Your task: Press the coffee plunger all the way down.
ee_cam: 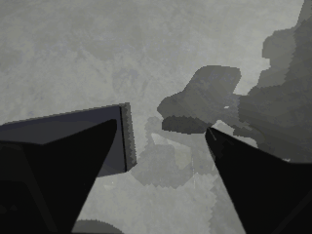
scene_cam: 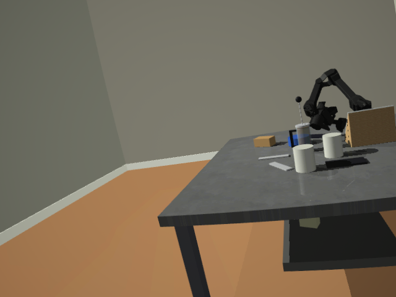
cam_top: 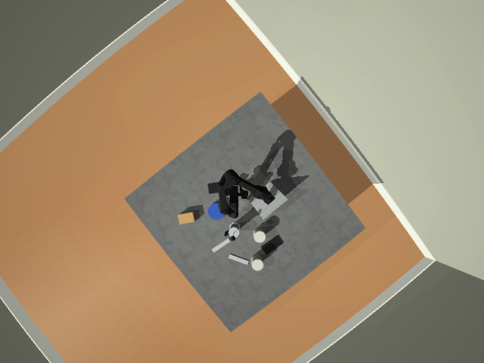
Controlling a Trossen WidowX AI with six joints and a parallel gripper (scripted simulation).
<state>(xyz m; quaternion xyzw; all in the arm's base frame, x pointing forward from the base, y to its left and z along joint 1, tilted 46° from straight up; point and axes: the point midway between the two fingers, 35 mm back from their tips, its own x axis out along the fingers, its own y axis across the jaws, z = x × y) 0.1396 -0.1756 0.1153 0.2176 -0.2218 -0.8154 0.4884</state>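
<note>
The coffee press (cam_top: 234, 231) (scene_cam: 302, 134) stands upright on the grey table (cam_top: 273, 296) (scene_cam: 255, 192). It is a clear cylinder with a metal lid. Its plunger rod is raised, and the black knob (scene_cam: 298, 99) sits high above the lid. My gripper (cam_top: 231, 213) (scene_cam: 315, 124) (ee_cam: 162, 128) is open and empty. It hangs low behind the press, below the level of the knob and apart from it. In the wrist view I see bare table and shadows between the fingers. The press does not show there.
A blue object (cam_top: 214, 211) (scene_cam: 294, 139) and a tan box (cam_top: 186, 217) (scene_cam: 264, 140) lie near the press. Two white cylinders (scene_cam: 304, 158) (scene_cam: 332, 145), a black slab (scene_cam: 346, 162) and two grey bars (scene_cam: 274, 156) (scene_cam: 280, 166) stand in front of it. A wooden wedge (scene_cam: 370, 126) stands at the right.
</note>
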